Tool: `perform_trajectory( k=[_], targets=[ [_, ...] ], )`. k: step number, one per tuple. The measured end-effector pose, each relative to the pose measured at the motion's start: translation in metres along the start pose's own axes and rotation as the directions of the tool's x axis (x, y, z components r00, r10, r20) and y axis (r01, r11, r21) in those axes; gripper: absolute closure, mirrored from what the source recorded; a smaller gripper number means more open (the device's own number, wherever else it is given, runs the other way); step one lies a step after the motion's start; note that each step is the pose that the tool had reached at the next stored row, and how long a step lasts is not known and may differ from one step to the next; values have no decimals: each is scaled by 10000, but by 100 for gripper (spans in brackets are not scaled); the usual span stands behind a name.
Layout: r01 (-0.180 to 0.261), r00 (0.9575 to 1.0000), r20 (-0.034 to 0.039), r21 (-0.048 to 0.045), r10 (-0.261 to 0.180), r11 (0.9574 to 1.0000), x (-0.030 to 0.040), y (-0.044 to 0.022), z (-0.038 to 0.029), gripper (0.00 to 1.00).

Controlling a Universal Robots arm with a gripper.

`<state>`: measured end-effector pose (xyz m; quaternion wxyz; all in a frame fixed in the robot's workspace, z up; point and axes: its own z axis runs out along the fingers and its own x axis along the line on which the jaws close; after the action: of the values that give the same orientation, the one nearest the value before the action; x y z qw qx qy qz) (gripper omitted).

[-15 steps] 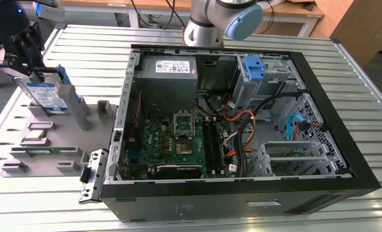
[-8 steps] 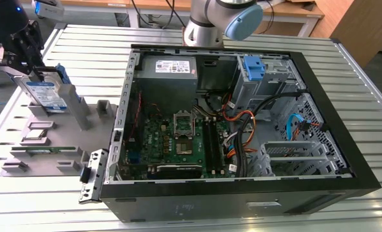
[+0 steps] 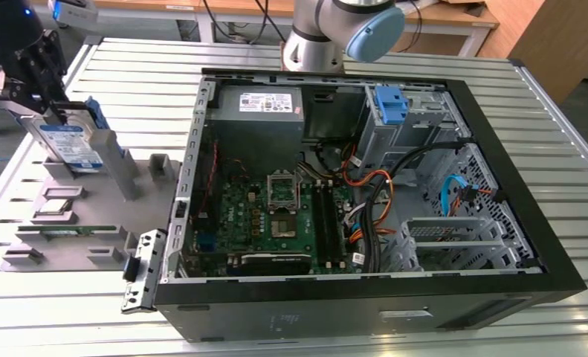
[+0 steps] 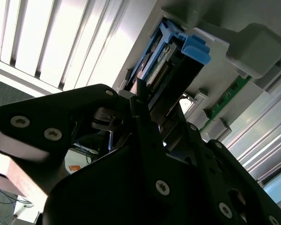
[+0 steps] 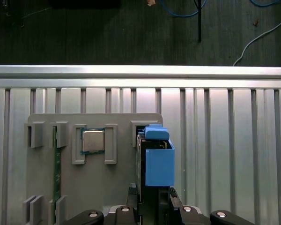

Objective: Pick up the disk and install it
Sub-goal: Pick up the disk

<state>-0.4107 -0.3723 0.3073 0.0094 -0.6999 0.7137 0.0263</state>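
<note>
Well away from the end effector [image 3: 47, 104], across the desk [image 3: 154, 59], sits the open case [image 3: 373, 305]. Right beneath the end effector, the grey holder [image 5: 117, 183] keeps the disk [image 5: 157, 161] on edge in a slot. The disk's long axis points up into the end effector, which sits at its upper end. It is clamped on the disk.

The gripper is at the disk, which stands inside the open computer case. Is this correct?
Not quite. The gripper is at the disk, but the disk stands in the grey holder outside the open computer case, as the exterior view shows.
</note>
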Motion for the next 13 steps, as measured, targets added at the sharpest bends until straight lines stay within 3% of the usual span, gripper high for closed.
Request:
perform_trajectory(
  k=[13],
  targets=[
    [0, 10000, 2, 2, 0, 10000, -2, 1, -40, 65]
  ],
)
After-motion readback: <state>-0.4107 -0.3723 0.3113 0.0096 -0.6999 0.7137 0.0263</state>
